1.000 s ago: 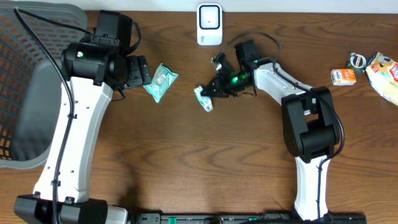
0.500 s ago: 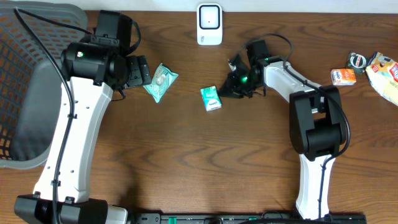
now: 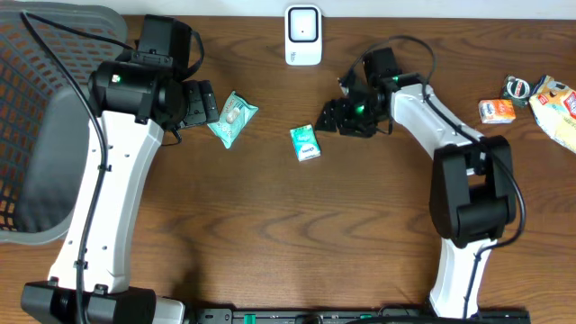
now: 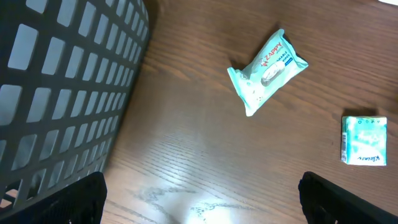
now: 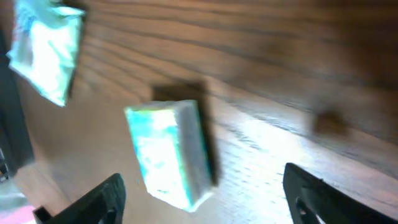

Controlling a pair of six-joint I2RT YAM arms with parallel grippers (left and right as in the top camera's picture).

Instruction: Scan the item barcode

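Your right gripper (image 3: 331, 119) stands open with nothing in it: in the right wrist view its two fingers (image 5: 84, 198) sit far apart at the bottom corners of the frame and grip nothing. The small green box (image 3: 305, 143) lies flat on the wooden table (image 3: 270, 225), just beside the claw's tips on their left and a little nearer the arm bases, close to them but not touching. From the right wrist camera the same box shows ahead of the open jaws, nearer the finger at the frame's left than the other (the picture is blurred, so you cannot read any print or barcode on it). The white scanner (image 3: 303, 36) stands at the far edge of the table, beyond the box and well apart from it. Your left gripper (image 3: 205, 102) is also spread wide and empty, hanging just left of a teal wipes packet (image 3: 232, 117) that lies on the table, apart from its fingers; the left wrist view shows that packet and, further off, the green box. The dark mesh basket (image 3: 45, 108) sits at the table's left end, and a few snack packets (image 3: 497, 111) lie at the right end.
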